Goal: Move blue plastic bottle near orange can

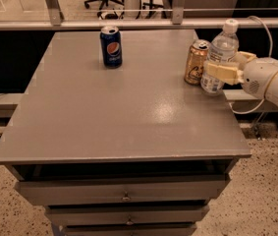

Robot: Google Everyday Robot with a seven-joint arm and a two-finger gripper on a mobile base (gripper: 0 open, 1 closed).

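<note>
The blue plastic bottle (222, 50), clear with a white cap, stands upright at the table's right edge. The orange can (196, 62) stands right beside it on its left, nearly touching. My gripper (220, 73) reaches in from the right, its pale fingers (218, 73) wrapped around the bottle's lower body. The white arm (271, 82) extends off the right side.
A dark blue Pepsi can (111, 46) stands at the back centre-left of the grey table (109, 117). Drawers sit below the front edge. A metal rail runs behind the table, with an office chair beyond it.
</note>
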